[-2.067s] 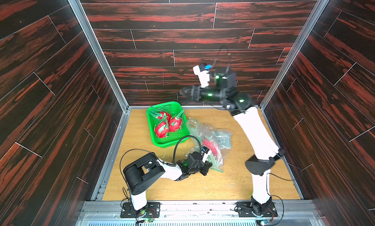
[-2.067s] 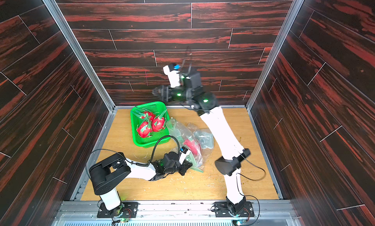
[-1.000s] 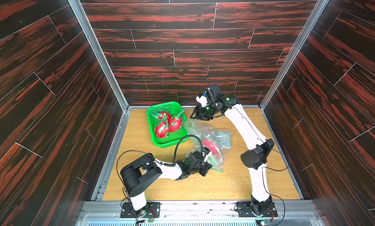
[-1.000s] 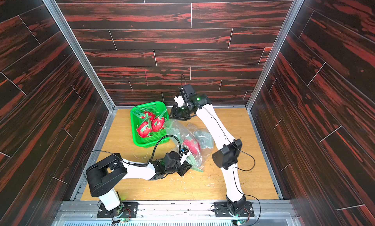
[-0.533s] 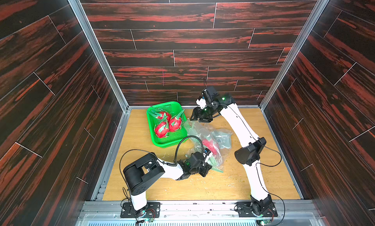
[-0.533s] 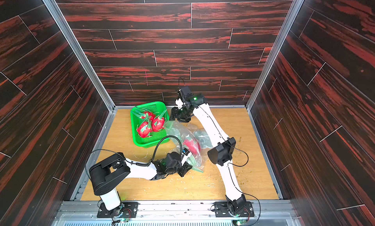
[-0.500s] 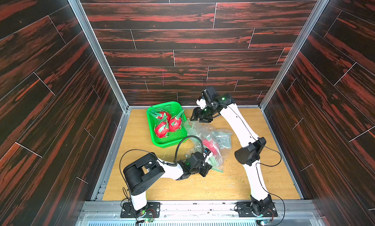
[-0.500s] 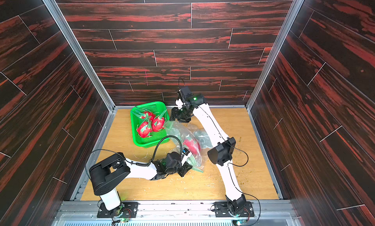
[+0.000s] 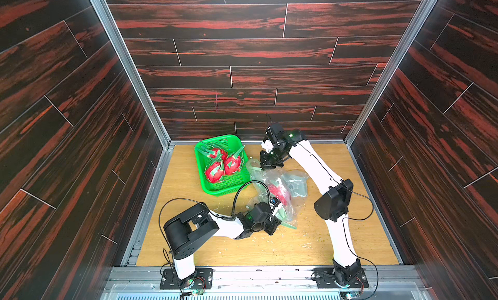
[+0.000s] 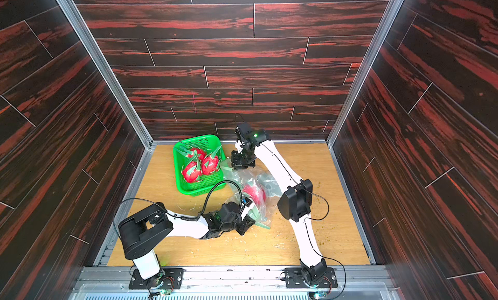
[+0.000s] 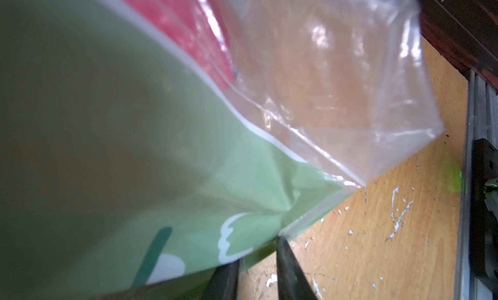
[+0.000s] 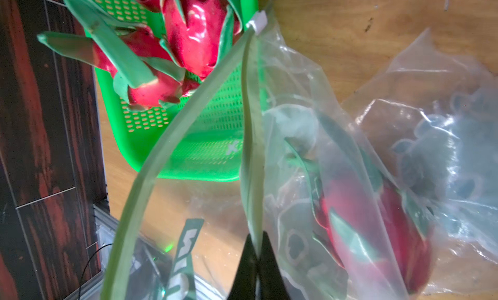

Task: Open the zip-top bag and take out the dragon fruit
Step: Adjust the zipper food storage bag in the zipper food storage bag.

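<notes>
1. Now the right gripper (image 12: 257,261) is pinched tight on 1 green zip strip (image 12: 252,150) of the zip-top bag (image 9: 269,174). Its 2 black fingers (image 12: 244,271) press together with the strip between them.
2. The bag's other zip strip (image 12: 161,156) bows away from the gripped one, so the mouth gapes. Both strips meet at a white slider (image 12: 257,19) by the rim of the basket (image 12: 204,161).
3. The left gripper (image 11: 257,263) has its jaws part open at the green printed corner of the bag, low over the table (image 9: 269,247).
4. In both top views the bag runs between the 2 grippers. The right gripper (image 9: 270,164) is at its far end and the left gripper (image 9: 273,226) at its near end.
5. 1 dragon fruit (image 9: 280,192) lies inside the bag, between the 2 grippers. It shows red through the clear plastic, also in the right wrist view (image 12: 377,231).
6. 3 more dragon fruit (image 9: 215,173) lie bunched and touching in the green perforated basket at the far left of the table.
7. The bag's far end lies just beside that basket. Whether the plastic touches the rim, I cannot tell.
</notes>
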Motion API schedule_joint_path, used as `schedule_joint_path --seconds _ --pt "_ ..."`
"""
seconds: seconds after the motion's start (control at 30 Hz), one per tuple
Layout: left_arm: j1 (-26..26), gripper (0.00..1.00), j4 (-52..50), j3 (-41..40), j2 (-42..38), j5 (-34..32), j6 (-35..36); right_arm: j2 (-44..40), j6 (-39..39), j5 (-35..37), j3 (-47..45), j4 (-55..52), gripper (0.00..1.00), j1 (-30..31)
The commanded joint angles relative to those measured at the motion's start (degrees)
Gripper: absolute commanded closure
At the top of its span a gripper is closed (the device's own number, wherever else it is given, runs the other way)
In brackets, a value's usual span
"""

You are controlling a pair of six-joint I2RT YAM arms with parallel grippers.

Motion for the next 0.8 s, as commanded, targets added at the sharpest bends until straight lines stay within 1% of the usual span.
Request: schedule_joint_path --seconds 0.0,0.23,0.3,0.37,0.47,0.57,0.67,0.77 --pt "-0.33 0.73 -2.46 1.04 -6.02 -0.61 1.57 -6.61 -0.5 3.44 -1.16 2.52 1.0 -0.31" --pt "-0.31 0.67 -13.01 5.68 -16.62 0.15 5.67 -16.55 -3.39 12.7 -2.52 5.16 1.0 -2.13" --pt "-0.3 0.67 -16.97 7.91 -19.35 -0.16 6.86 -18.67 -4.9 14.91 -2.01 6.03 1.0 -2.88" --pt "-0.26 0.7 -22.03 11.21 -22.18 -0.13 8.47 -20.58 -7.0 16.35 -1.88 7.64 1.0 -3.67" --pt "-0.22 0.7 -28.48 15.88 -25.93 -1.15 10.31 -22.3 -10.75 16.04 -1.75 10.32 1.0 -4.56" --pt "-0.14 0.7 -30.12 17.91 -29.21 -4.12 11.68 -22.62 -13.69 16.22 -0.29 11.6 1.0 -5.1" --pt "0.75 0.7 -32.63 21.15 -30.74 -7.66 12.32 -22.26 -15.64 15.91 0.91 11.97 1.0 -5.59" --pt "1.98 0.7 -34.68 24.88 -30.96 -10.23 11.12 -22.42 -16.02 15.11 -0.63 12.08 1.0 -5.68"
